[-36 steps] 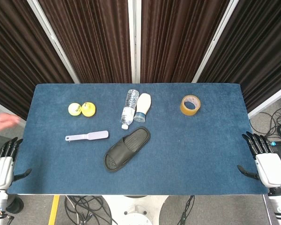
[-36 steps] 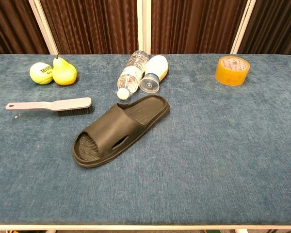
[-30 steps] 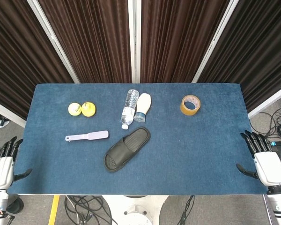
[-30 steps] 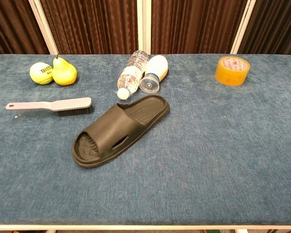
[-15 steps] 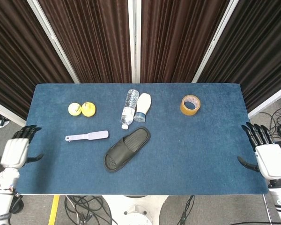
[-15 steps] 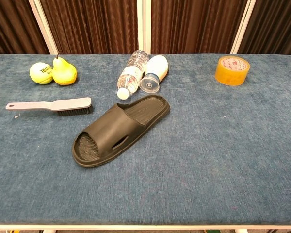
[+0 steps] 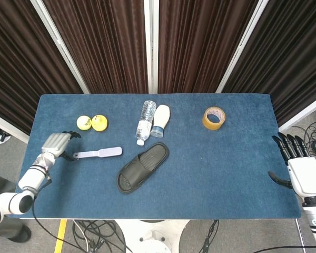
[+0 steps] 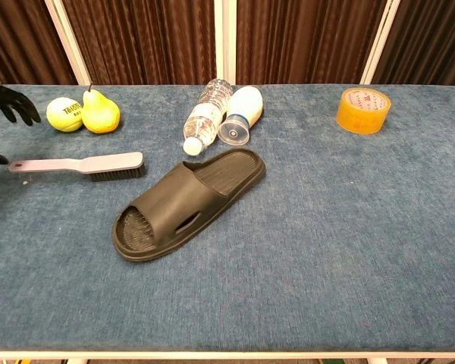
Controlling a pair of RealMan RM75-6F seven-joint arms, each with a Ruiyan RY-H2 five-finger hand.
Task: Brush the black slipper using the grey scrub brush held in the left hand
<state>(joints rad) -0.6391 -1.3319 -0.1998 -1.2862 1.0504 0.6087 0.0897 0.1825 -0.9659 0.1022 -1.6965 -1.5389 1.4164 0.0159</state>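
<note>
The left robot hand (image 7: 57, 143) is above the bench (image 7: 226, 168), just beside the end of the brush (image 7: 98, 153) handle, with its fingers spread and nothing in it. The brush lies flat on the bench, left of the black slipper (image 7: 142, 167). The right robot hand (image 7: 299, 171) is at the right edge of the bench, fingers apart, holding nothing.
</note>
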